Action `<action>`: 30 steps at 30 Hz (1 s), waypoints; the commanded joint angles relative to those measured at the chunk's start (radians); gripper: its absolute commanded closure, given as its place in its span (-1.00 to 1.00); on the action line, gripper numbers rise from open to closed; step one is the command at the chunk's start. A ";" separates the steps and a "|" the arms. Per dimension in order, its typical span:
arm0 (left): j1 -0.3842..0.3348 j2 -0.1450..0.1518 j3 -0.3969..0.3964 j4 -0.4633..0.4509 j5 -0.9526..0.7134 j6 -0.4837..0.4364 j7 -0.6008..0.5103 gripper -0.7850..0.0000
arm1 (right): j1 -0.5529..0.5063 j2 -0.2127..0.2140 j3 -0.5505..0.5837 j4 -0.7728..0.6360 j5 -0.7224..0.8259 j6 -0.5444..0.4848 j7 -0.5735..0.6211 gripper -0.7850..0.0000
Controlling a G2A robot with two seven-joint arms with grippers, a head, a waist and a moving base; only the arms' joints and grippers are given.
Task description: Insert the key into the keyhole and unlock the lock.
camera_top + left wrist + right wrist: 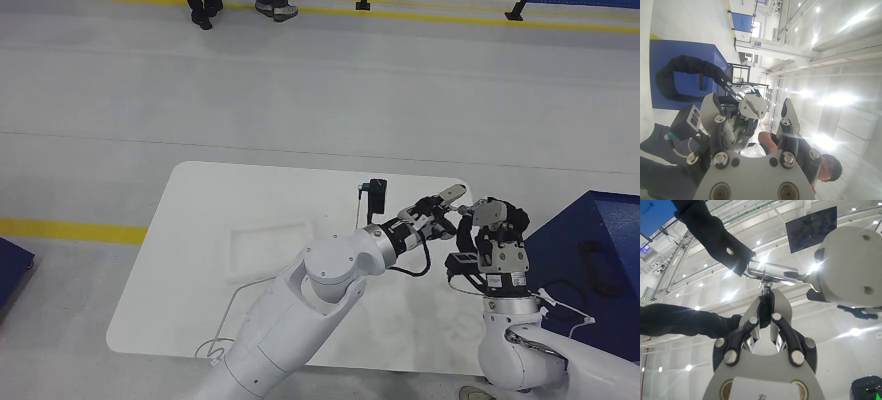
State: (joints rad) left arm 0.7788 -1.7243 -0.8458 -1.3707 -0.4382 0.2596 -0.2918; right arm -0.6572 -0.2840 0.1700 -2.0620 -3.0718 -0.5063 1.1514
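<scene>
The right gripper (765,296) pinches the black-headed key (764,310), its shaft at the keyhole of the chrome cable lock (772,273), above the white table (200,260); the left gripper (750,99) is spread beside it. Keep the key square, then twist gently

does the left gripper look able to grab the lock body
Probably yes: the left gripper is open with the lock body just off its fingertips; the right gripper pinches only the key.

place: industrial robotics lab | yellow floor lines (70,232) | blue partitions (742,21)
</scene>
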 commanded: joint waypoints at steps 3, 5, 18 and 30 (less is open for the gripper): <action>-0.013 -0.007 0.000 0.015 -0.010 0.009 0.016 0.11 | -0.001 0.004 0.000 0.000 0.000 0.000 0.002 1.00; -0.013 -0.009 -0.002 0.016 -0.014 0.014 0.020 0.24 | -0.002 0.006 0.000 0.002 0.000 0.000 0.006 1.00; 0.016 -0.007 -0.010 -0.034 0.013 0.077 0.019 0.70 | -0.002 0.010 0.000 -0.002 0.000 -0.015 0.006 1.00; 0.032 -0.004 -0.018 -0.059 0.048 0.138 0.016 1.00 | 0.007 0.009 0.000 -0.007 0.000 -0.023 0.001 1.00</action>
State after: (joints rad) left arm 0.8107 -1.7283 -0.8624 -1.4296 -0.3935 0.3933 -0.2754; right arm -0.6529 -0.2751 0.1700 -2.0705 -3.0718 -0.5315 1.1540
